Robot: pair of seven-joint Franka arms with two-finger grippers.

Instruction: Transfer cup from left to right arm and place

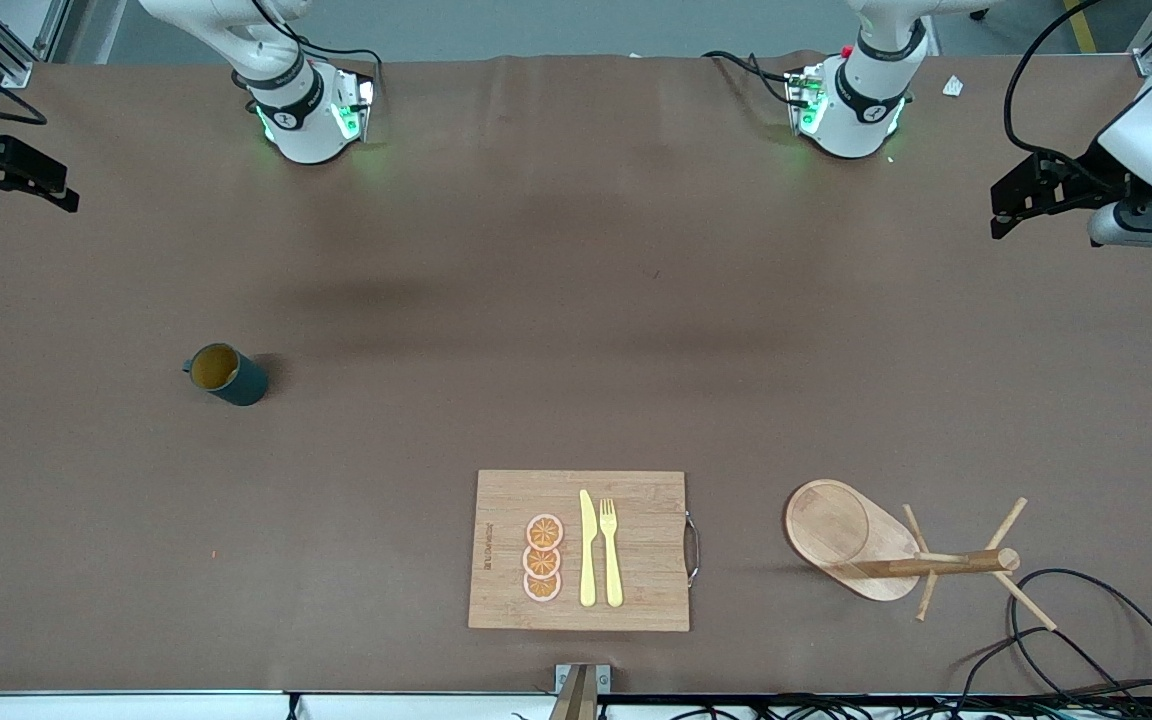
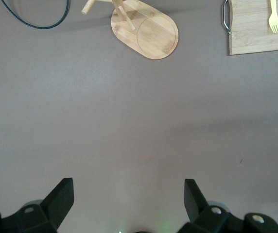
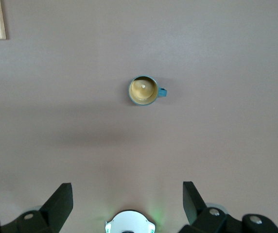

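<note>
The cup (image 1: 226,373), a dark teal mug with a yellowish-tan inside, stands upright on the brown table toward the right arm's end; the right wrist view looks straight down into the cup (image 3: 144,90). My right gripper (image 1: 61,195) hangs high at that end of the table, open and empty, with its jaws (image 3: 127,194) spread wide over bare table. My left gripper (image 1: 1004,212) hangs high at the left arm's end, also open and empty (image 2: 128,194). Neither gripper is close to the cup.
A wooden cutting board (image 1: 496,500) with a yellow knife, a yellow fork and orange slices lies near the front edge. A wooden peg rack (image 1: 866,540) stands beside it toward the left arm's end, also seen as the rack (image 2: 146,31) in the left wrist view. Black cables (image 1: 1086,640) loop near it.
</note>
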